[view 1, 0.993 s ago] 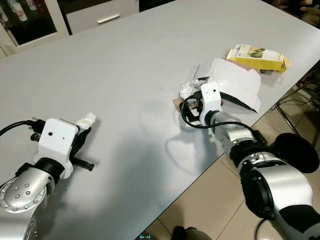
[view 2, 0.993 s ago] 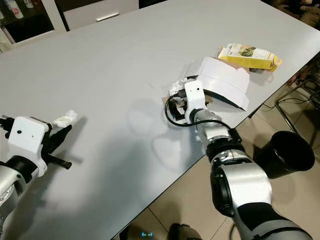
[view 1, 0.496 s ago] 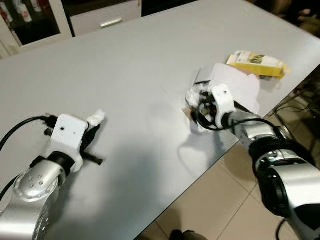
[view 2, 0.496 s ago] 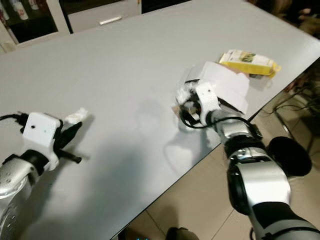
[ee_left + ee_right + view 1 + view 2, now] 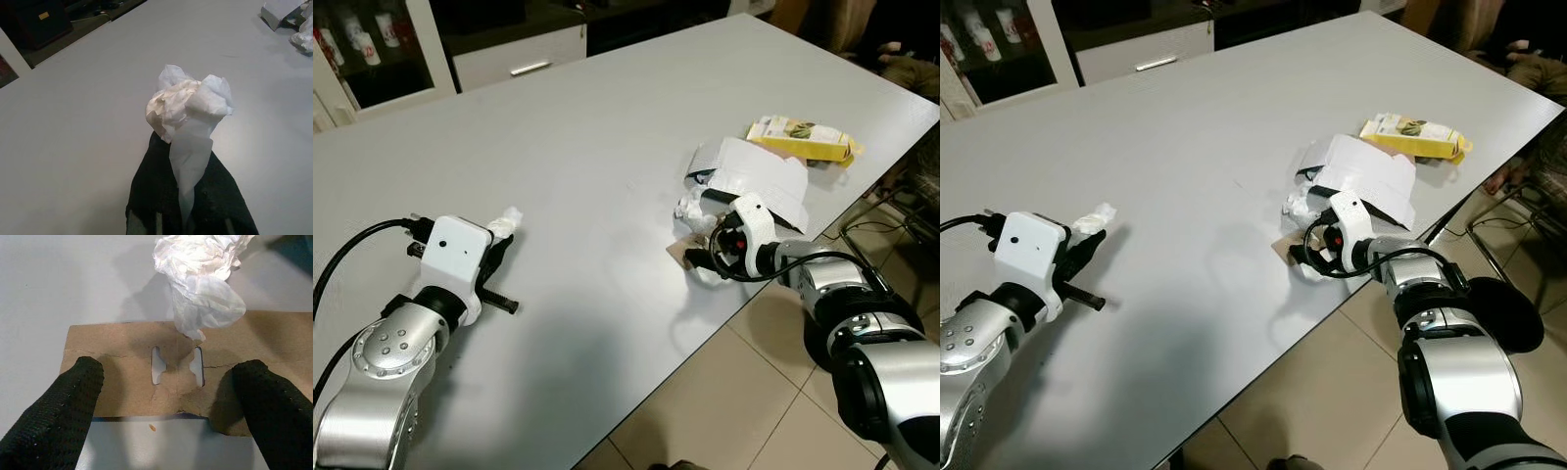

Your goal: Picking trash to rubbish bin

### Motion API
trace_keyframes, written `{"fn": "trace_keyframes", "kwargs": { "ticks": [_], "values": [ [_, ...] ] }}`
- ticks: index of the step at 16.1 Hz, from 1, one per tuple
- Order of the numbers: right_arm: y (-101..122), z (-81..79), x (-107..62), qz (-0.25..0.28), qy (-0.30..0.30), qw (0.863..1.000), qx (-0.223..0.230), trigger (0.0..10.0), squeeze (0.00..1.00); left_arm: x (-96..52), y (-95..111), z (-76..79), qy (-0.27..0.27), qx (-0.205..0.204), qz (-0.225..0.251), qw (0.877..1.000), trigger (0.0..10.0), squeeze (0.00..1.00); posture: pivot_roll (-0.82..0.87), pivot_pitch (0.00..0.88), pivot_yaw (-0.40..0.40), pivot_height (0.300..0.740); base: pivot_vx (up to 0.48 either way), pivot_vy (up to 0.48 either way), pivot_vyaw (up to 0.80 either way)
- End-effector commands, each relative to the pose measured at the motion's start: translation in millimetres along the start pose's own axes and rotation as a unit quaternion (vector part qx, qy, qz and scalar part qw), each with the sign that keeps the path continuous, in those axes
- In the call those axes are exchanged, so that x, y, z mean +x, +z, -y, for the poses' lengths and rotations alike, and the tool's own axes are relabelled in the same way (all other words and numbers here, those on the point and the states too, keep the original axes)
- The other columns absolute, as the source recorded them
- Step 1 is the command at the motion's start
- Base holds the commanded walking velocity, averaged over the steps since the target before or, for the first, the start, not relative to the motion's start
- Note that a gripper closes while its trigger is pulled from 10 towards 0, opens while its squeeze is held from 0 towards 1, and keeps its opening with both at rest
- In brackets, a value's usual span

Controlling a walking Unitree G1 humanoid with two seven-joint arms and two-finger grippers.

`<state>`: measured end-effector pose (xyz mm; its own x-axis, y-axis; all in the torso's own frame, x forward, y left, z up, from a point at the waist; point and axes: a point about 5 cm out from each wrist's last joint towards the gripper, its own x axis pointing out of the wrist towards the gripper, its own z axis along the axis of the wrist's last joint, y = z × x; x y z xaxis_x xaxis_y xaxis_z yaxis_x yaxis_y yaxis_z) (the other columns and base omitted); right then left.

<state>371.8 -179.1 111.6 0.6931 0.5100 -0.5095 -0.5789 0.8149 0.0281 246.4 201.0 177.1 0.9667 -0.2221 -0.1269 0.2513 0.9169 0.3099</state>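
Observation:
My left gripper is shut on a crumpled white tissue, held just above the grey table at its near left. My right gripper is open near the table's right edge. Its two black fingertips rest on a flat brown cardboard scrap, one at each end. A crumpled white wad lies just beyond the cardboard, touching its far edge. Behind it sits a white torn box, and a yellow packet lies farther back.
A black rubbish bin stands on the tiled floor off the table's right edge, beside my right arm. A white cabinet with a drawer lies beyond the table's far side. Metal chair legs stand at the far right.
The camera has shifted. My right gripper has drawn back from the white wad toward the table edge and now sits on the brown cardboard. My left gripper still holds the tissue.

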Motion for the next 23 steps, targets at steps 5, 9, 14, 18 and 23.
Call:
{"fn": "trace_keyframes", "kwargs": {
  "ticks": [5, 9, 14, 18, 23],
  "values": [
    [38.2, 10.6, -8.4, 0.035, -0.039, 0.998, -0.039, 10.0, 0.0, 3.7, 3.6, 14.1, -0.032, -0.015, 0.015, 0.999, 10.0, 0.0, 0.14, 0.106, -0.072, 0.74, 0.0, 0.0, 0.0],
    [47.1, 5.5, -7.8, 0.05, -0.002, 0.999, -0.013, 10.0, 1.0, 1.5, 2.4, 15.6, -0.035, -0.019, 0.014, 0.999, 10.0, 0.0, 0.15, 0.091, -0.078, 0.74, 0.0, 0.0, 0.0],
    [16.5, 4.3, -0.5, 0.014, -0.042, 0.999, 0.011, 10.0, 1.0, -1.1, 1.3, 14.2, -0.038, -0.015, 0.007, 0.999, 10.0, 0.0, 0.16, 0.105, -0.07, 0.74, 0.0, 0.0, 0.0],
    [-7.8, -0.8, 4.4, -0.023, -0.052, 0.998, 0.03, 10.0, 0.64, 0.4, 0.4, 13.5, -0.041, -0.01, 0.006, 0.999, 10.0, 0.0, 0.15, 0.101, -0.063, 0.74, 0.0, 0.0, 0.0],
    [-37.5, -11.4, 8.6, -0.089, -0.035, 0.994, 0.055, 10.0, 0.0, 3.1, 0.8, 14.8, -0.049, -0.008, 0.004, 0.999, 10.0, 0.0, 0.15, 0.105, -0.057, 0.74, 0.0, 0.0, 0.0]
  ]
}}
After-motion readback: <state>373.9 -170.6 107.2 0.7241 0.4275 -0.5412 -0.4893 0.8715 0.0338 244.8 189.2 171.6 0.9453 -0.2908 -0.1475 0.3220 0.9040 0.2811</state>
